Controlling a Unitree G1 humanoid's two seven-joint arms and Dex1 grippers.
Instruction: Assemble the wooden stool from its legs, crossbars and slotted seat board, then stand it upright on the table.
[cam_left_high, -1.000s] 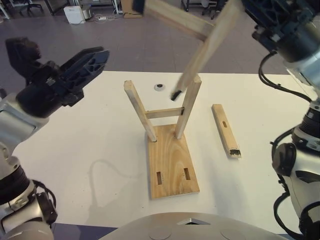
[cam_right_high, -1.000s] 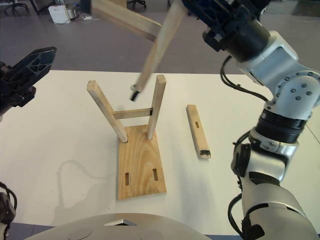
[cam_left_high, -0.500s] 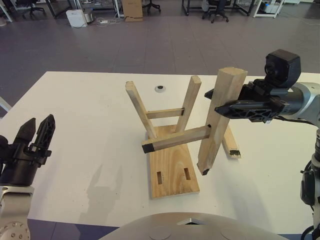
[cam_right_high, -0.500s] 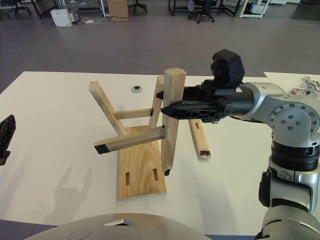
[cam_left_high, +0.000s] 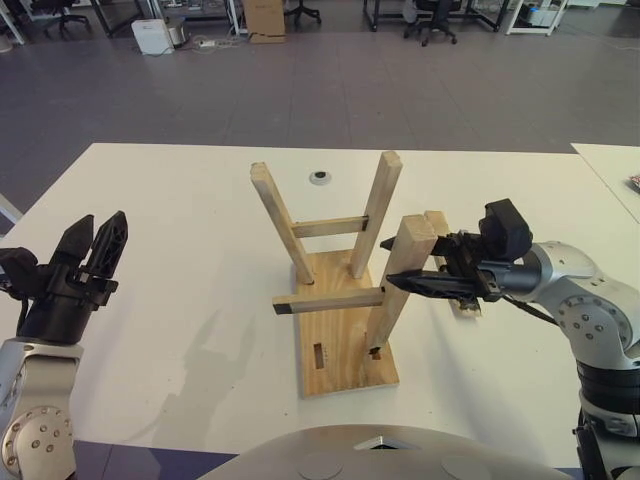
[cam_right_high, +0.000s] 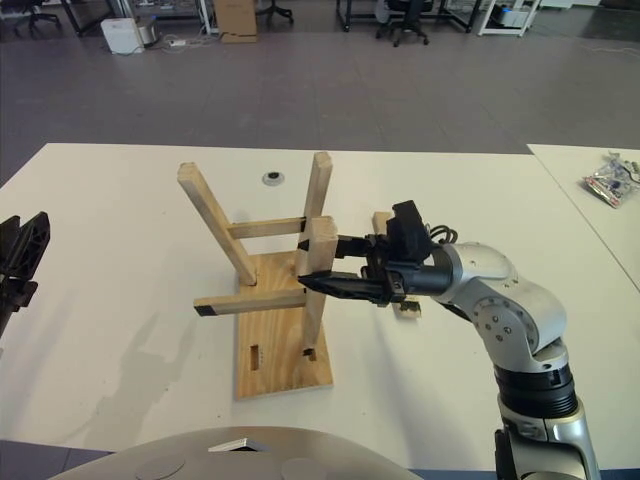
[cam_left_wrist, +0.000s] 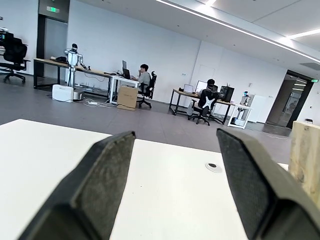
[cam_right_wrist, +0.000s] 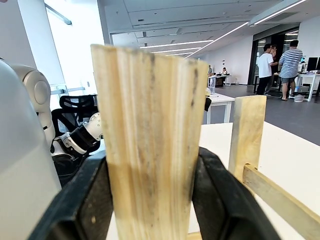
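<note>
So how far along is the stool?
Done: two legs joined by a crossbar stand in the far slots of the seat board. In hand: the right gripper clamps a third leg, second crossbar attached, its foot at a near slot; seating unclear. To do: the loose leg on the table, the other near slot, then flipping the stool upright. The left gripper is open.

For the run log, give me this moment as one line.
right claw: shut on leg with crossbar | foot: at seat board slot | left claw: open | spare leg: on table
</note>
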